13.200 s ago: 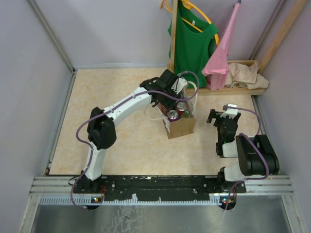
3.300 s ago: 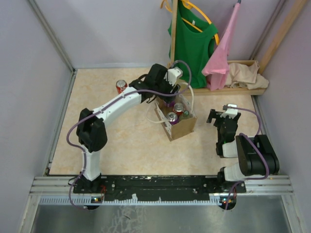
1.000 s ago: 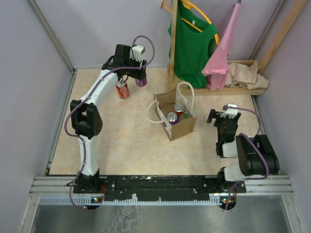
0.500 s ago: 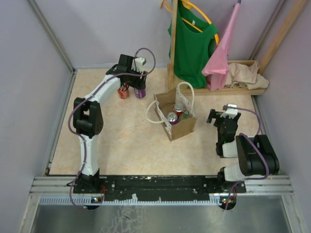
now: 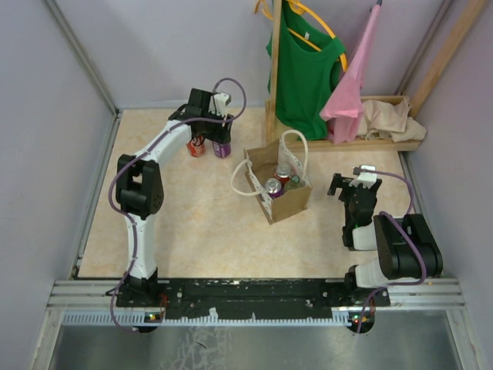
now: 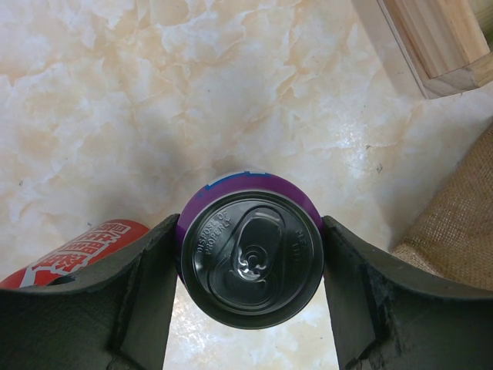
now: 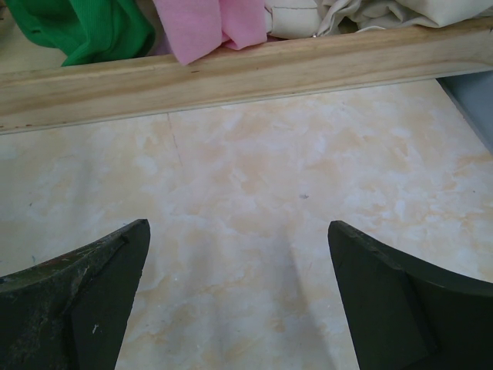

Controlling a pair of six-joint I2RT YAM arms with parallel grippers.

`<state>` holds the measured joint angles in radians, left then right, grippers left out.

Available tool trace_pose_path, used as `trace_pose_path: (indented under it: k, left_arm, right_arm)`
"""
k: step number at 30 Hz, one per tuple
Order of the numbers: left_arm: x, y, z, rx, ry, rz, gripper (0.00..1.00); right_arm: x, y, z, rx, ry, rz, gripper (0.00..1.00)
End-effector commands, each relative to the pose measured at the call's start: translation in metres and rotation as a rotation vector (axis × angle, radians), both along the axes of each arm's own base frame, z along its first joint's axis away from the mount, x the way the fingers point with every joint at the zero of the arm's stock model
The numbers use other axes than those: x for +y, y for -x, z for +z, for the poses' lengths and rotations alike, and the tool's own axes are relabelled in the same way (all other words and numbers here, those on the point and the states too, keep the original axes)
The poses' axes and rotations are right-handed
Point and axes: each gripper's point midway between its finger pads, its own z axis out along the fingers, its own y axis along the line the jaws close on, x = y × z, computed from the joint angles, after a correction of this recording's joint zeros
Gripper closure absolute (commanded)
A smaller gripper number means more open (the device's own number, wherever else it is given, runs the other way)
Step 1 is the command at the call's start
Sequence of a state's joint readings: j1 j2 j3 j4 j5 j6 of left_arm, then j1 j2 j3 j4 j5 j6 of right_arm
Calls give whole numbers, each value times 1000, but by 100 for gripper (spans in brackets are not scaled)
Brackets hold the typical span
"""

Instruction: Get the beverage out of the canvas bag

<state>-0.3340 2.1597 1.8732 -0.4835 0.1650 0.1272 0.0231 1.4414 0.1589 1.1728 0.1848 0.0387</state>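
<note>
The tan canvas bag [image 5: 286, 202] with white rope handles stands mid-table, open, with two cans [image 5: 274, 185] and a green bottle inside. My left gripper [image 5: 220, 139] is at the far back left, shut on a purple can [image 5: 223, 149] that stands upright on the table next to a red can [image 5: 197, 145]. In the left wrist view the purple can's top [image 6: 250, 262] fills the gap between both fingers [image 6: 146, 285], with the red can [image 6: 77, 250] at the left and the bag's edge [image 6: 462, 223] at the right. My right gripper [image 5: 348, 183] is open and empty right of the bag; it also shows in the right wrist view [image 7: 237, 225].
A wooden rack base [image 5: 370, 142] with a green shirt [image 5: 304, 69], a pink garment [image 5: 350, 85] and a beige cloth heap [image 5: 393, 119] stands at the back right. Its rail [image 7: 246, 69] lies ahead of my right gripper. Grey walls enclose the table.
Over the last second my left gripper has lowered the purple can down beside the red can. In the last half second nothing has visibly moved. The right arm is still.
</note>
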Motion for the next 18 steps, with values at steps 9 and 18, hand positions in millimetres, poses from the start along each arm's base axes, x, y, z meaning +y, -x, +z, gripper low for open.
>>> trace_pose_path:
  k: [9, 18]
  left_arm:
    - [-4, -11, 14, -48, 25, 15, 98]
    - [-5, -9, 10, -48, 35, 14, 79]
  right_arm:
    - [0, -8, 18, -65, -10, -3, 1]
    - [0, -8, 18, -65, -9, -2, 1]
